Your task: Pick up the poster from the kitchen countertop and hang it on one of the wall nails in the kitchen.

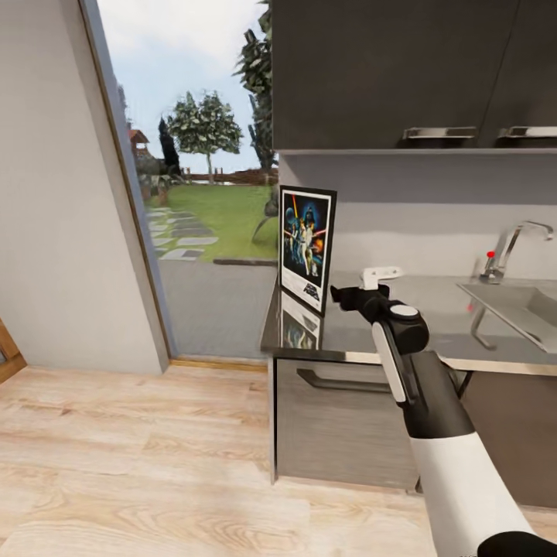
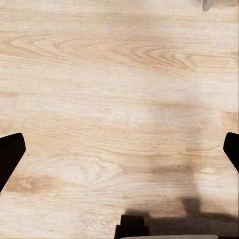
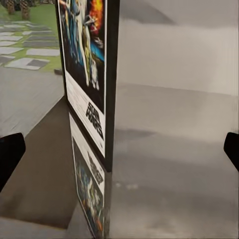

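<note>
Steel-grey countertop (image 1: 449, 321) at centre frame carries the poster (image 1: 307, 246), standing upright at its left end. Just right of it, the right gripper (image 1: 348, 298) hovers with fingers (image 3: 10, 157) spread wide. Lower down, the left gripper (image 2: 119, 154) gapes over wooden floor (image 2: 99, 74).

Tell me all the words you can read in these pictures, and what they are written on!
"STAR WARS": black letters on the bottom white border of the upright black-framed movie poster standing on the shiny grey steel countertop.
The same logo in the head view is too small to read.
The poster's mirror image in the countertop shows lettering too blurred to read.
Nothing else carries words or numbers.
</note>
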`<state>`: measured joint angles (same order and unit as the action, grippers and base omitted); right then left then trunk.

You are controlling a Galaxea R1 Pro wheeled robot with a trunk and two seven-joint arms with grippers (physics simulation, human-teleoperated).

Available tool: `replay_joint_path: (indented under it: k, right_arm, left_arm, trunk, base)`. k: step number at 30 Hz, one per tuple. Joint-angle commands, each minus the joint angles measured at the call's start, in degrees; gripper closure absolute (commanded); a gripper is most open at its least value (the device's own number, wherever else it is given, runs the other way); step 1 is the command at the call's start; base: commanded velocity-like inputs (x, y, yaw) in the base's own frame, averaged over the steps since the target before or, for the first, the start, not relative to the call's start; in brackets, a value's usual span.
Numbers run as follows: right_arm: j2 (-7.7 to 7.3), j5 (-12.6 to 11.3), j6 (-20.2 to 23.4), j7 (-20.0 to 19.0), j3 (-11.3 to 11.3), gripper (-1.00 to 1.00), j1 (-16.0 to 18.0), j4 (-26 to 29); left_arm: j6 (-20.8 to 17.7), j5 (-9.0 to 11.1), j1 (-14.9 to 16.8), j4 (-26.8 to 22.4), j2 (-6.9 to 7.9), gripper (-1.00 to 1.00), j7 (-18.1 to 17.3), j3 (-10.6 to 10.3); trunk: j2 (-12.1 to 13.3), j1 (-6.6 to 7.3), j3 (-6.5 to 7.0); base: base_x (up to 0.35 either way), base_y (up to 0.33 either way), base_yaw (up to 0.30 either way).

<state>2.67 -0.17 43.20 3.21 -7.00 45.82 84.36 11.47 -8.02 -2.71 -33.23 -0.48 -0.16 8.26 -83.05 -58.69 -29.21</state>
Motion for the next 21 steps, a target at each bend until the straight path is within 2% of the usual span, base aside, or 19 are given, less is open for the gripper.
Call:
replay_joint_path:
  k: [1, 4, 5, 7, 12, 15, 21]
  right_arm:
    - [0.01, -0.05, 0.25, 0.27, -0.08, -1.0, 0.03, -0.51]
    - [0.0, -0.11, -1.03, 0.2, -0.05, -1.0, -0.08, -2.42]
    - [-0.02, -0.1, -4.59, 0.17, -0.04, -1.0, -0.18, -4.99]
    - [-0.02, -0.1, -8.44, 0.21, -0.12, -1.0, -0.22, -8.48]
    - [0.26, -0.22, -13.9, 0.33, -0.17, -1.0, 0.05, -16.41]
    - [0.89, -0.21, -19.15, 0.37, -0.14, -1.0, 0.95, -22.33]
    - [1.16, -0.26, -22.54, 0.31, -0.12, -1.0, 2.75, -29.4]
  left_arm:
    - [0.13, -0.59, -0.02, -0.08, -0.05, -1.0, -0.02, 0.26]
    - [0.13, -0.59, -0.02, -0.08, -0.05, -1.0, -0.02, 0.26]
    - [0.13, -0.59, -0.02, -0.08, -0.05, -1.0, -0.02, 0.26]
    - [0.13, -0.59, -0.02, -0.08, -0.05, -1.0, -0.02, 0.26]
    - [0.17, -0.59, -0.02, -0.08, -0.05, -1.0, -0.02, 0.26]
    - [0.2, -0.58, -0.02, -0.08, -0.05, -1.0, -0.04, 0.26]
    - [0.21, -0.59, -0.02, -0.08, -0.05, -1.0, -0.02, 0.26]
  trunk:
    - [-0.03, -0.04, -0.05]
    - [-0.03, -0.04, -0.05]
    - [-0.03, -0.04, -0.05]
    - [-0.03, -0.04, -0.05]
    - [-0.03, -0.04, -0.05]
    - [-0.03, -0.04, -0.05]
    - [-0.03, -0.04, -0.05]
  base:
    - [0.327, 0.0, 0.0]
    - [0.329, 0.0, 0.0]
    - [0.332, 0.0, 0.0]
    - [0.333, 0.0, 0.0]
    - [0.28, 0.0, 0.0]
    - [0.099, 0.0, 0.0]
    - [0.027, 0.0, 0.0]
